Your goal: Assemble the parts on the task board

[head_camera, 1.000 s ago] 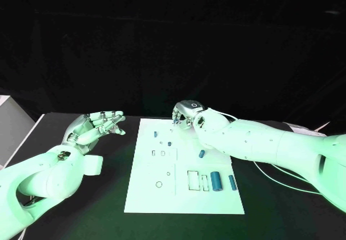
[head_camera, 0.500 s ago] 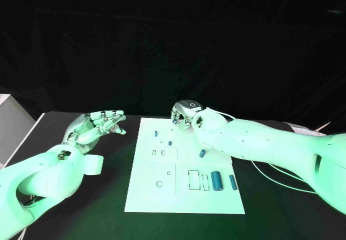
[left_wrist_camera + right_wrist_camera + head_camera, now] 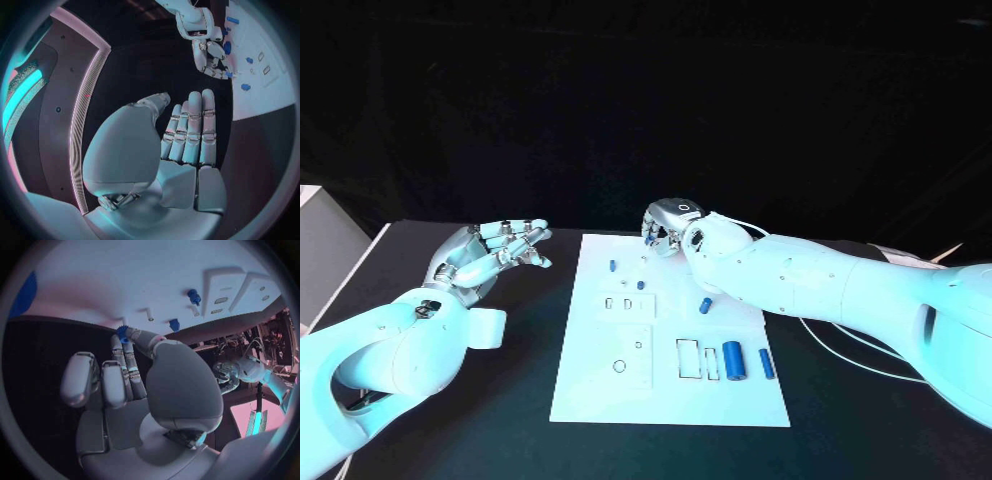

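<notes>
Right wrist view puts the matter plainly: the fingertips point(image 3: 123, 335) of the right hand point(image 3: 134, 385) are pinched on a small blue part point(image 3: 122, 331), thumb against finger, the remaining fingers curled beside them, a grip that looks chosen to leave the part's free end clear for seating; just beyond the fingers lies the task board point(image 3: 144, 275), with a blue peg point(image 3: 194, 296) and a second blue piece point(image 3: 174, 324) a little way off, and pale recessed slots point(image 3: 220, 300) past those; in the head view the right hand point(image 3: 674, 227) is down at the far edge of the task board point(image 3: 596, 385), wrist bent so the fingers point down, which I judge is the stance for lowering the part into a socket there; nearer the robot from those fingers lie a short blue part point(image 3: 705, 306), a thick blue cylinder point(image 3: 733, 360) and a slimmer blue rod point(image 3: 766, 363), apparently waiting their turn beside outlined recesses; the left hand point(image 3: 492, 255) is raised off the board's side over the black desk point(image 3: 473, 420), its fingers point(image 3: 190, 130) released, straight and close together, grasping nothing, probably parked clear so the right arm has room; most parts lie loose, so the assembly seems at an early stage.
</notes>
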Available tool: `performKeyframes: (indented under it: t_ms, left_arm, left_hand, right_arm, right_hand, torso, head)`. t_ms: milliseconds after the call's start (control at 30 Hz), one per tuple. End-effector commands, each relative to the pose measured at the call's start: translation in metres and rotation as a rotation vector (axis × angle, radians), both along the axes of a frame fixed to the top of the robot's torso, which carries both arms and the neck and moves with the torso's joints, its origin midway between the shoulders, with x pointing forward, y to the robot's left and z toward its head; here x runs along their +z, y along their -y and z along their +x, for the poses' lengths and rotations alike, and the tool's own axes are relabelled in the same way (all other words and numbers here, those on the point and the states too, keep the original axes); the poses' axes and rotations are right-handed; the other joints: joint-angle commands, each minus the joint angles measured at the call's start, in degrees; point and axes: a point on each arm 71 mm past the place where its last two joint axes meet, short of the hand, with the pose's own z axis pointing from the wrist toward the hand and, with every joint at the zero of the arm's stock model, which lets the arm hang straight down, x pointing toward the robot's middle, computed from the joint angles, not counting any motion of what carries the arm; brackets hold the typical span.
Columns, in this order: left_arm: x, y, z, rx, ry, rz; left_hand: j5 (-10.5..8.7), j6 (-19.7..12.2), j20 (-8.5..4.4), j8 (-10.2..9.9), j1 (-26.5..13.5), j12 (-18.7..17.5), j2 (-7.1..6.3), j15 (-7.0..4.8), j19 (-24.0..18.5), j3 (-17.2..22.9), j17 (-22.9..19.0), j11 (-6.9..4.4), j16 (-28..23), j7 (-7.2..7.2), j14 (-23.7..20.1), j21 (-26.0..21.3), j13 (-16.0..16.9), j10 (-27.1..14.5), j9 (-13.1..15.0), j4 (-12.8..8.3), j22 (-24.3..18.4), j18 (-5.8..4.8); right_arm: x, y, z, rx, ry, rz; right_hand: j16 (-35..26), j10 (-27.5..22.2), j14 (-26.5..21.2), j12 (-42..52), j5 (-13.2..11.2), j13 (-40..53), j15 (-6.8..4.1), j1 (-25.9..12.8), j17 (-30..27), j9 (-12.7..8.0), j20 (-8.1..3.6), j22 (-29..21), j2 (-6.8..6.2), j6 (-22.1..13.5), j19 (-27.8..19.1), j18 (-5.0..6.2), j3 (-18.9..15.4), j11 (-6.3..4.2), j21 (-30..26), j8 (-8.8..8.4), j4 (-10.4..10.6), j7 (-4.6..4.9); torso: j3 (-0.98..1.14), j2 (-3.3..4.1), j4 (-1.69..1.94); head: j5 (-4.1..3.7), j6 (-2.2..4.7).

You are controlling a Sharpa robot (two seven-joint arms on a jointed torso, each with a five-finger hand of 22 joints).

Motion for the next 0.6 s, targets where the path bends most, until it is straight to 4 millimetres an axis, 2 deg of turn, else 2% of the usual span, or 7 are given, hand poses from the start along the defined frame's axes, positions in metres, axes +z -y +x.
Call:
performKeyframes:
  t_ms: [33, 600]
  left_arm:
    - [0.0018, 0.0028, -0.0008, -0.020, 0.010, -0.004]
    - [0.0020, 0.0021, -0.0007, -0.018, 0.009, -0.003]
  left_hand:
    - [-0.31, 0.3, -0.05, 0.4, -0.4, 0.2, 0.04, -0.08, -0.3, 0.3, 0.1, -0.05, 0.2, -0.18, -0.5, 0.2, 0.1, 0.4, 0.1, 0.1, 0.1, 0.07]
    - [-0.31, 0.3, -0.05, 0.4, -0.4, 0.2, 0.04, -0.08, -0.3, 0.3, 0.1, -0.05, 0.2, -0.18, -0.5, 0.2, 0.1, 0.4, 0.1, 0.1, 0.1, 0.07]
  right_arm:
    - [-0.0080, -0.0024, -0.0009, 0.010, -0.040, -0.028]
    - [-0.0135, -0.0021, 0.0007, 0.004, -0.068, -0.046]
  right_hand:
    - [0.3, 2.3, 1.9, 0.1, 0.2, 2.2, -0.13, 0.8, -0.1, 0.1, -0.23, 0.0, 0.91, -0.4, 0.0, -0.96, -0.1, -1.91, 0.2, 0.08, -0.4, 0.09]
    - [0.4, 0.8, 1.8, -0.1, -0.2, 2.2, 0.23, -0.1, -0.3, 0.5, 0.09, 0.2, 0.47, -1.7, -0.3, -0.96, -0.1, -1.48, 0.2, -0.38, -0.4, 0.41]
  torso:
    - [-0.07, 0.03, 0.10]
    - [-0.18, 0.12, 0.26]
  head:
    - [0.08, 0.07]
    - [0.03, 0.03]
